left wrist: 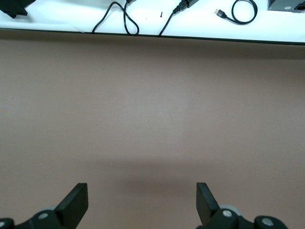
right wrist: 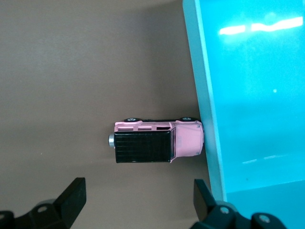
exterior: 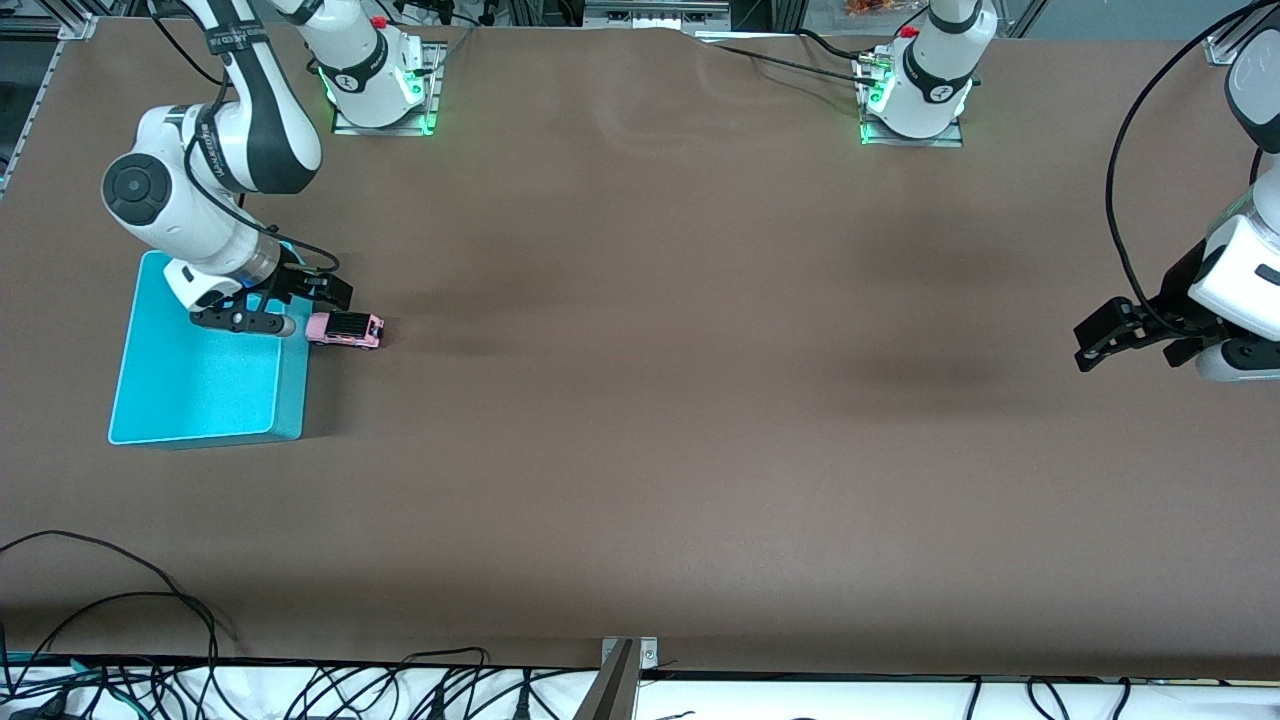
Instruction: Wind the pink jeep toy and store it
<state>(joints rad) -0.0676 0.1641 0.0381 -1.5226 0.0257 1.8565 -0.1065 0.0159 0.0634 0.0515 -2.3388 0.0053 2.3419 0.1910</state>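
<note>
One jeep [exterior: 345, 329] nose-on to the one bin's [exterior: 292, 390] wall, just beside the right gripper [exterior: 290, 305], fingers apart; left gripper [exterior: 1125, 340] waits apart over bare table [exterior: 700, 400].

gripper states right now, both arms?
Left gripper: open, empty, over bare table at its own end.
Right gripper: open, empty, above the turquoise bin wall beside the pink jeep toy.

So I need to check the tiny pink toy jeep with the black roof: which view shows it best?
The right wrist view: the tiny pink toy jeep fills mid-frame, touching the turquoise bin. The front view shows it small; the left wrist view misses it.
</note>
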